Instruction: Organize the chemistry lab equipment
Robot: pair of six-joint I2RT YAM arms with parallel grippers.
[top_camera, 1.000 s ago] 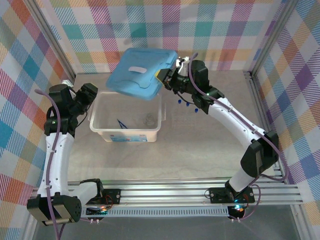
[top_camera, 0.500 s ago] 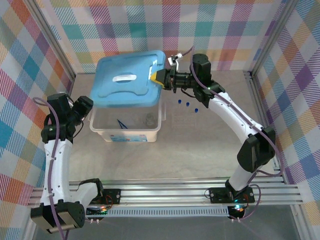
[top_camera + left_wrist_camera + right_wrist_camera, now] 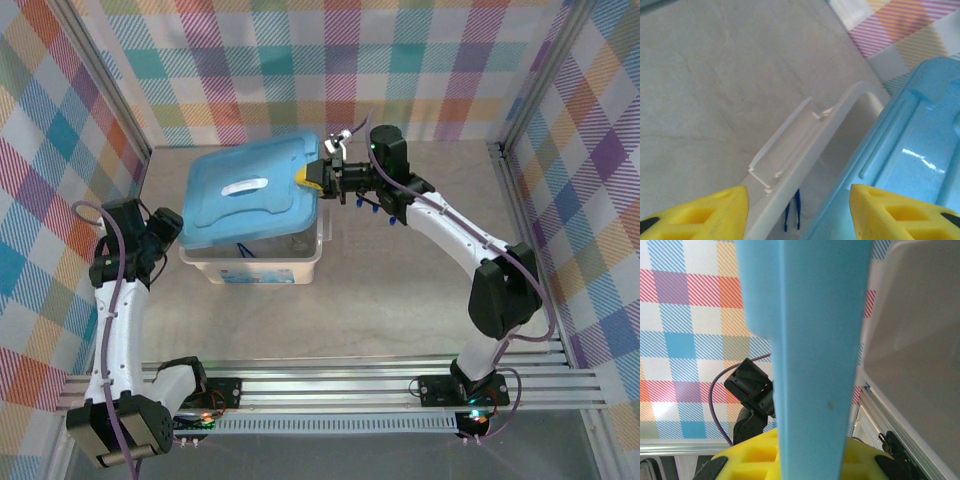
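We clamp the blue lid [image 3: 250, 190] by its edge in our right gripper [image 3: 318, 178], the tweezers [image 3: 792, 216] lie below it in the box [image 3: 252, 270], our left gripper [image 3: 172, 226] stands apart, and the tilted lid may slip or catch the rim.

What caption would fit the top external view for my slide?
Right pincer holds the blue lid over the translucent box; left pincer is open at the box's left wall.

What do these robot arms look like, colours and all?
The left arm and the right arm both have white tube-like links joined by chunky black joints, with a purple cable running along each. They end in yellow wedge-shaped fingers with hollow cut-outs.
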